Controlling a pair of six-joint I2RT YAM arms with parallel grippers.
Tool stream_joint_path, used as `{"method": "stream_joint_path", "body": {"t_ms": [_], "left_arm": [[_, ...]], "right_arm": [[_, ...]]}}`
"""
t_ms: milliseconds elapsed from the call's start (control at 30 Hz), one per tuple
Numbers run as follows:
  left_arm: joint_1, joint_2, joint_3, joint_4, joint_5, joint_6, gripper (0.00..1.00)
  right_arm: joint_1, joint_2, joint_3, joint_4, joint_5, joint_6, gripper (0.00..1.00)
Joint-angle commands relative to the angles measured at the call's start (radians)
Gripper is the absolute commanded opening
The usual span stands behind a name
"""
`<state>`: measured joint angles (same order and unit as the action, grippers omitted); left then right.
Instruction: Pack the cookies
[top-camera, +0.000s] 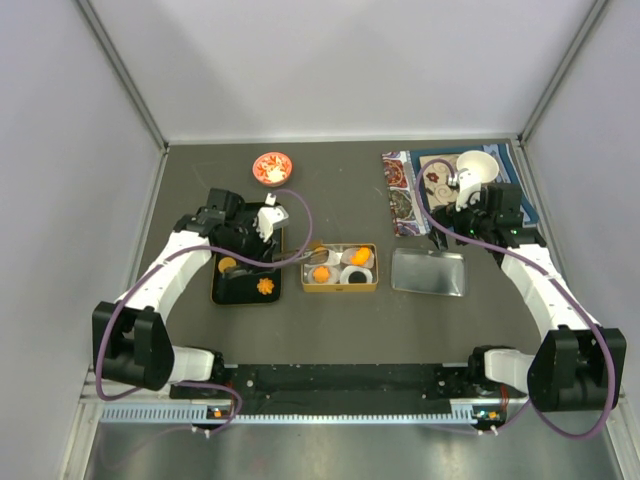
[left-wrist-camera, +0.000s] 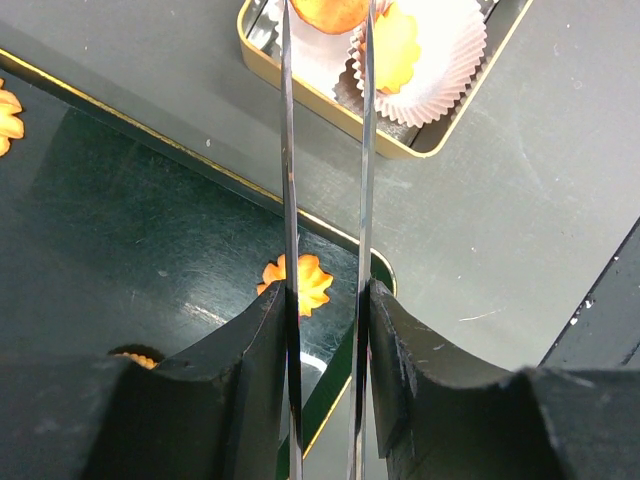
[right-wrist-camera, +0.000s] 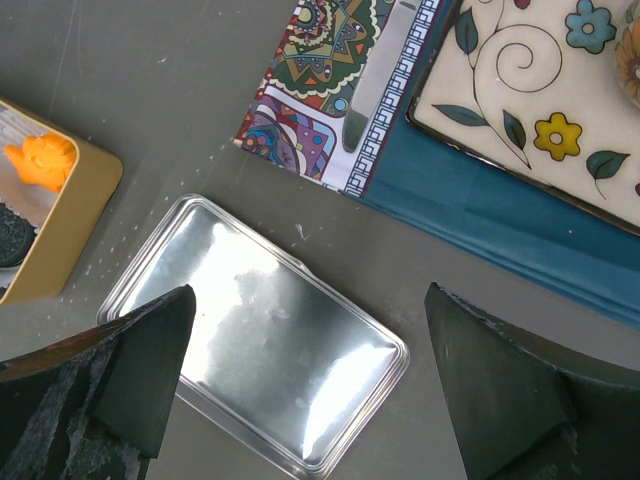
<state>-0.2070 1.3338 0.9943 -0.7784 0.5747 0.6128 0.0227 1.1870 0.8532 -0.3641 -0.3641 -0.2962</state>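
My left gripper (left-wrist-camera: 327, 300) is shut on a pair of thin metal tongs (left-wrist-camera: 289, 150). The tong tips pinch an orange cookie (left-wrist-camera: 330, 12) over the gold tin (left-wrist-camera: 400, 143). In the tin, another cookie (left-wrist-camera: 392, 45) lies in a white paper cup (left-wrist-camera: 450, 60). A flower-shaped cookie (left-wrist-camera: 300, 283) lies on the black tray (left-wrist-camera: 120, 220), with one more (left-wrist-camera: 8, 115) at the left edge. From above, the left gripper (top-camera: 262, 222) is over the tray (top-camera: 245, 295), left of the tin (top-camera: 340, 285). My right gripper (right-wrist-camera: 310, 292) hangs open above the silver lid (right-wrist-camera: 260, 350).
A small red bowl (top-camera: 271, 167) stands at the back left. At the back right a patterned cloth (right-wrist-camera: 330, 90) and a blue mat (right-wrist-camera: 520, 220) carry a flowered plate (right-wrist-camera: 540, 90) and a white cup (top-camera: 478, 167). The lid (top-camera: 430, 272) lies right of the tin.
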Motion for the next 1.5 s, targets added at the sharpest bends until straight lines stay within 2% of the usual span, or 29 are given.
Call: {"method": "stream_joint_path", "body": {"t_ms": [0,167,200,300,600,1067,1467], "left_arm": [[-0.006,-0.005,-0.006,0.044,-0.003,-0.01,0.2],[-0.008,-0.015,-0.013,0.051,-0.006,-0.018,0.31],[-0.006,-0.019,-0.017,0.057,-0.006,-0.018,0.36],[-0.006,-0.028,-0.026,0.062,-0.009,-0.019,0.45],[-0.006,-0.065,-0.028,0.059,-0.007,-0.027,0.57],[-0.006,-0.172,0.007,-0.007,0.011,-0.042,0.59],[-0.005,-0.338,0.02,0.027,-0.078,-0.175,0.58]], "right_arm": [[-0.01,0.005,0.056,0.013,-0.012,-0.017,0.99],[-0.01,0.005,0.056,0.013,-0.013,-0.018,0.99],[-0.01,0.005,0.056,0.011,-0.013,-0.018,0.99],[-0.01,0.005,0.056,0.011,-0.013,-0.018,0.99],[-0.012,0.005,0.056,0.01,-0.016,-0.017,0.99],[-0.01,0.01,0.058,0.008,-0.022,-0.018,0.99],[-0.012,0.01,0.058,0.007,-0.029,-0.015,0.99]]}}
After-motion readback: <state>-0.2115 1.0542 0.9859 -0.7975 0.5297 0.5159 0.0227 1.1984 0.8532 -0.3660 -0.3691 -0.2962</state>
